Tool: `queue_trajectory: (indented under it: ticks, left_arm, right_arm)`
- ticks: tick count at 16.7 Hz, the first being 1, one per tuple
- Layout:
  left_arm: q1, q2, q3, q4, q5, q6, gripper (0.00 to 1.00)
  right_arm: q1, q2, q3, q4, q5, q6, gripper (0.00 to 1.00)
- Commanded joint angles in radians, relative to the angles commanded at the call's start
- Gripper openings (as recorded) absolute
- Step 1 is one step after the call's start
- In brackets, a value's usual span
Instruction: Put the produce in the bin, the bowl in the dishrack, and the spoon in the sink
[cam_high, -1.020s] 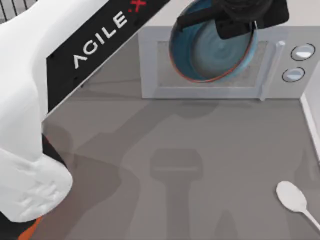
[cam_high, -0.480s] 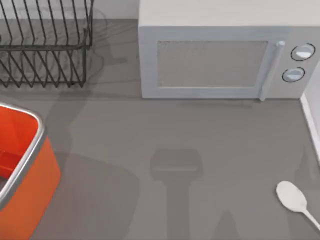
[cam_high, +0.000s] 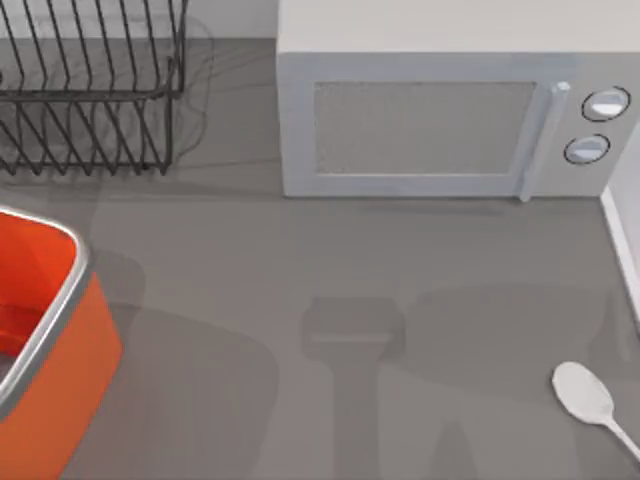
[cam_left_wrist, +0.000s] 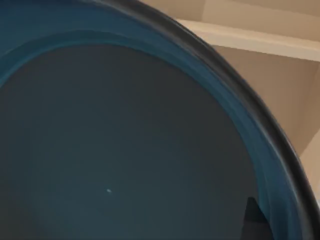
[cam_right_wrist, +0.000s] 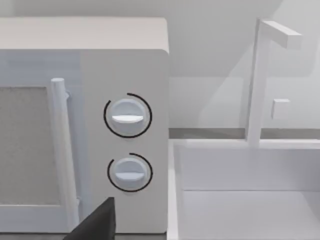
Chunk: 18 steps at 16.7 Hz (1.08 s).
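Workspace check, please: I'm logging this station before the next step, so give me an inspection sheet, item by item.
Surface: grey counter, shadows across it.
Job's things: white spoon lies flat near the counter's right edge; orange bin at left, silver rim; black wire dishrack at upper left, no bowl in it; blue bowl close before the left wrist camera; sink beside the microwave.
Clutter: microwave, door shut, two knobs.
Hands: left cannot tell; a dark part of the right hand faces the microwave.
Cables: nothing seen.
Surroundings: white faucet behind the sink, pale wall.
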Motion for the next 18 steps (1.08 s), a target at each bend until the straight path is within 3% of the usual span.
queue_trajectory:
  ticks: [6,14,18]
  left_arm:
    - [0.144,-0.114,-0.222,0.09,0.102,0.155,0.0]
    - [0.144,-0.103,-0.231,0.105,0.105,0.164,0.0]
    - [0.129,0.045,-0.245,0.254,0.092,0.169,0.0]
  right_arm:
    - [0.0,0.0,0.0,0.0,0.0,0.0,1.0]
    - [0.0,0.0,0.0,0.0,0.0,0.0,1.0]
    - [0.0,0.0,0.0,0.0,0.0,0.0,1.0]
